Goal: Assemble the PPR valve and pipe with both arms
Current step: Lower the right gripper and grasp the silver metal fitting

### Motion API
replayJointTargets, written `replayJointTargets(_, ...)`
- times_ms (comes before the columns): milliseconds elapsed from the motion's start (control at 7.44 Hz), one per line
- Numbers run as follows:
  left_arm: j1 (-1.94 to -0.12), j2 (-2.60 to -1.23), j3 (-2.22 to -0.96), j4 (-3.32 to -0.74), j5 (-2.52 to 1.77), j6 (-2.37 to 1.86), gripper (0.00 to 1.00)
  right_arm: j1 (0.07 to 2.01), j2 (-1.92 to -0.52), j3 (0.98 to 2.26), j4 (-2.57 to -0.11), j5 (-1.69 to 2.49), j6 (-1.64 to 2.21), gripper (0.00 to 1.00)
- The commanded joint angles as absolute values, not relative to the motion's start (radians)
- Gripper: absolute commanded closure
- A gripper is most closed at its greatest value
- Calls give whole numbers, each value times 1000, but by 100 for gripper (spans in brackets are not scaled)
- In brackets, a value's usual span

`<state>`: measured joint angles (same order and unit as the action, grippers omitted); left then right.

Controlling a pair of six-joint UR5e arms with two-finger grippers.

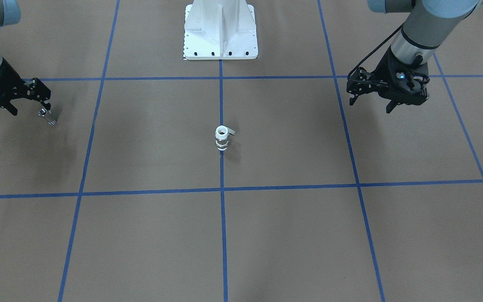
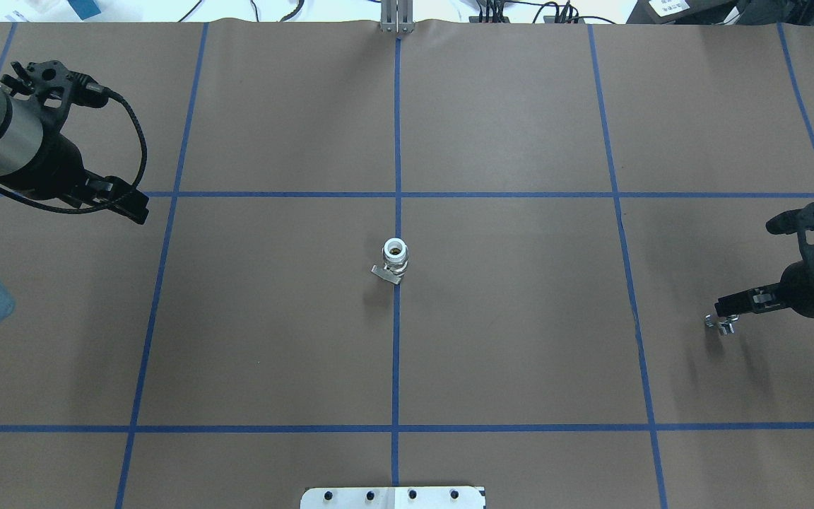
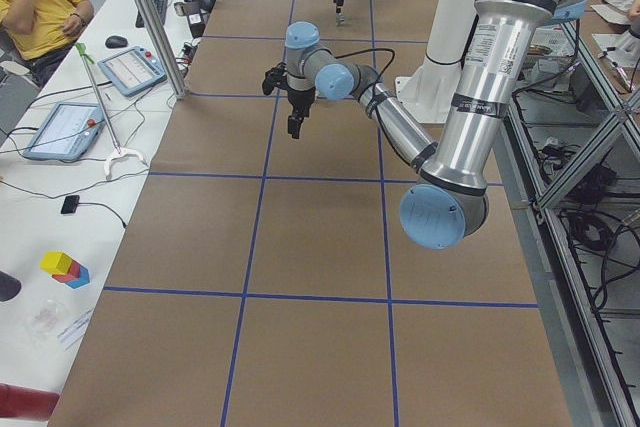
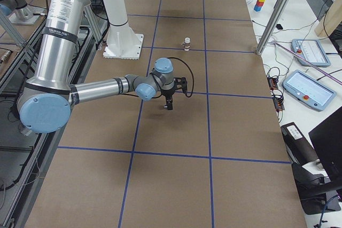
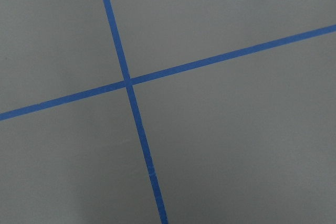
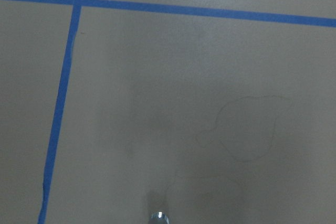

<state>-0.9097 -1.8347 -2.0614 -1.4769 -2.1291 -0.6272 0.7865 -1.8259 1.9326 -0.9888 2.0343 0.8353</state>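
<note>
Two-handed from here: carry the pipe (image 1: 48, 116), standing under the open right gripper (image 1: 45, 108), steadily toward the PPR valve (image 1: 222, 138) upright mid-table (image 1: 292, 142), bringing the wide-spread, empty left gripper (image 1: 370, 103) to brace it.

Overhead and front cameras face each other over the PPR valve (image 2: 394, 258); side cameras sight along the table (image 2: 520, 318); wrist cameras look closely down.

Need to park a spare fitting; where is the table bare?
Bare table lies either side of the PPR valve, out to the left gripper and right gripper, and across the operators' row. Crowded only around the right gripper's pipe.
</note>
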Motion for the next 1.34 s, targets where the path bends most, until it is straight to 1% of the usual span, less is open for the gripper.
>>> replayJointTargets(0, -908, -1835, -2059, -1477, -2129, -627, 0, 762, -1790, 1913, -986, 2022, 836, 2)
replayJointTargets(269, -908, -1835, -2056, -1476, -2129, -629, 0, 761, -1782, 1901, -988, 2014, 836, 4)
replayJointTargets(403, -907, -1835, -2052, -1476, -2129, -629, 0, 759, -1787, 1901, -988, 2014, 835, 12)
replayJointTargets(538, -902, -1836, -2052, -1477, -2128, -637, 0, 756, -1790, 1902, -988, 2014, 834, 26)
replayJointTargets(672, -902, -1836, -2052, -1476, -2128, -637, 0, 753, -1792, 1902, -988, 2014, 834, 35)
replayJointTargets(941, -899, -1838, -2049, -1477, -2128, -635, 0, 747, -1795, 1904, -988, 2016, 834, 33)
replayJointTargets(1076, -899, -1838, -2048, -1476, -2128, -635, 0, 747, -1795, 1904, -989, 2016, 834, 33)
replayJointTargets(1210, -899, -1838, -2048, -1476, -2128, -637, 0, 749, -1796, 1904, -989, 2016, 834, 40)
